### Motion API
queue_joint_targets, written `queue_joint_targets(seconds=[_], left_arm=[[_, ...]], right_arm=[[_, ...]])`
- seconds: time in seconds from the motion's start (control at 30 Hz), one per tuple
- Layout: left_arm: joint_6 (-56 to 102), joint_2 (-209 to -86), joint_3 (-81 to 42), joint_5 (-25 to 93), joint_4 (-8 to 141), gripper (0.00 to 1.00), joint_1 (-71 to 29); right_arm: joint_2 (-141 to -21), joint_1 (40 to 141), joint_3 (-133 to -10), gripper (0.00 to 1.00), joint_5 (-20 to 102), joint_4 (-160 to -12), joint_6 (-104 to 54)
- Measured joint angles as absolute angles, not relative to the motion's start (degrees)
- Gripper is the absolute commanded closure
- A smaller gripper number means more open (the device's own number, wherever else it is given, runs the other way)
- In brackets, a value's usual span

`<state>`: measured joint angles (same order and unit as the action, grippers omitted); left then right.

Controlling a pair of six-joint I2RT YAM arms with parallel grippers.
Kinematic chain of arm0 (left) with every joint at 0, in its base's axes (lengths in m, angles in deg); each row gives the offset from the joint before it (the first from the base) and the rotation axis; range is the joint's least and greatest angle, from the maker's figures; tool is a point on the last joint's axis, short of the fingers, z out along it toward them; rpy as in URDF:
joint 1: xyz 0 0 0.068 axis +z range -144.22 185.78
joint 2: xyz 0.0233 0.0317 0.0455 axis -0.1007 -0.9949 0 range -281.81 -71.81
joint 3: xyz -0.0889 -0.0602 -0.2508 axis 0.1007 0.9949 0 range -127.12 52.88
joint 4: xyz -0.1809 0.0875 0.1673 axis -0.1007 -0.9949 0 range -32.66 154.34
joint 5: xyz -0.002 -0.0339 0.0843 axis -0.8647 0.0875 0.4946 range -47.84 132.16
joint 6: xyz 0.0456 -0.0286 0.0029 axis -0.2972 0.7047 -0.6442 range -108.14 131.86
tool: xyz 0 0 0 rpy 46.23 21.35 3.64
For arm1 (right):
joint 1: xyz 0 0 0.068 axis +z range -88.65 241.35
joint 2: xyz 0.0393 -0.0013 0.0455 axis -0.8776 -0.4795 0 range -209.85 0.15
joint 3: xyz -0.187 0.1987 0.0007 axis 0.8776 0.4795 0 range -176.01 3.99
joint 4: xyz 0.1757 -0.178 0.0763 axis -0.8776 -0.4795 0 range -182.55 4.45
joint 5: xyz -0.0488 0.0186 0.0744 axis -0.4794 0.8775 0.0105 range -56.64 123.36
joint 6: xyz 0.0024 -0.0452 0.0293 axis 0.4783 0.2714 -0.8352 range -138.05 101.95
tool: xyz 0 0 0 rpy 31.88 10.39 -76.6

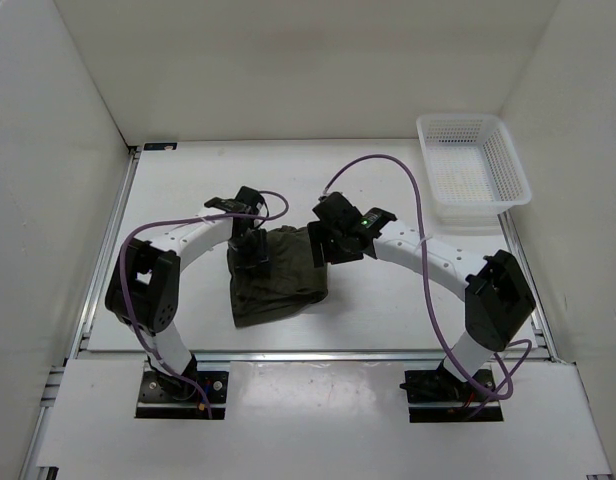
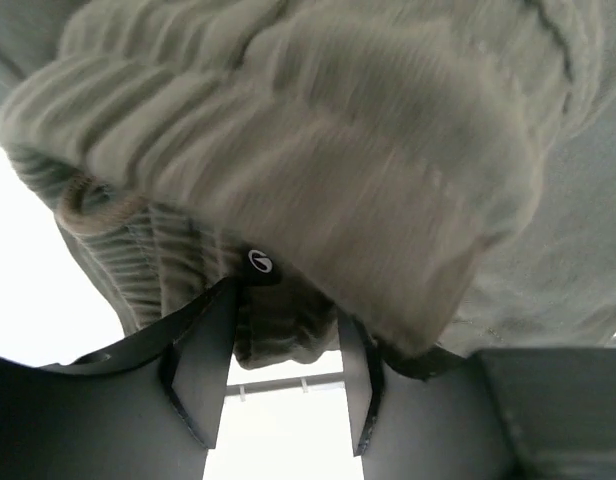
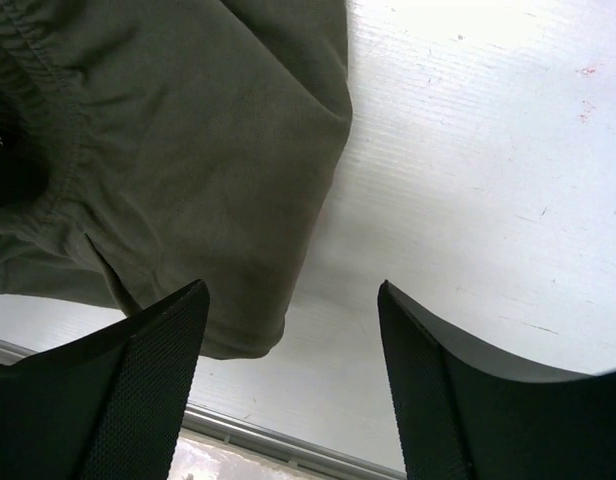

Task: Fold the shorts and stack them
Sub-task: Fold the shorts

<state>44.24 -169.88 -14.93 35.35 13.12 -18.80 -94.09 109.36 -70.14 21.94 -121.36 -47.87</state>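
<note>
shorts [image 1: 278, 282] bunched mid-table, basket [image 1: 460, 119] filling far right corner, open tabletop [image 1: 388, 290] between them and behind

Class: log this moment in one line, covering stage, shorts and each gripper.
stage: folding | shorts: heaped on table | left gripper: at waistband, grip unclear | right gripper: open, empty, beside shorts

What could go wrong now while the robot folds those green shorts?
1. The bunched waistband of the shorts sits right at the tips of the left claw. If that arm lifts away, the cloth might snag and the fold could pull open.
2. The right claw is open, mostly over bare table beside the shorts' edge. Closing there would probably grab nothing.
</note>
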Motion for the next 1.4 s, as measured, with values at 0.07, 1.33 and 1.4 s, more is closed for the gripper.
queue_joint_targets(seconds=[0.07, 1.33, 1.4], left_arm=[[44.2, -169.9, -14.6, 34.5, 13.3, 0.66, -18.8], [54.1, -154.7, -3.8, 43.1, 8.7, 0.90, -11.5], [54.2, -154.7, -3.8, 43.0, 9.1, 0.90, -11.4]], right_arm=[[-94.0, 109.3, -70.1, 0.20, 21.9, -121.3, -47.9], [-107.8, 102.7, -61.9, 1.00, 52.2, -95.0, -50.0], [-106.9, 102.7, -60.5, 1.00, 50.9, -94.7, -50.7]])
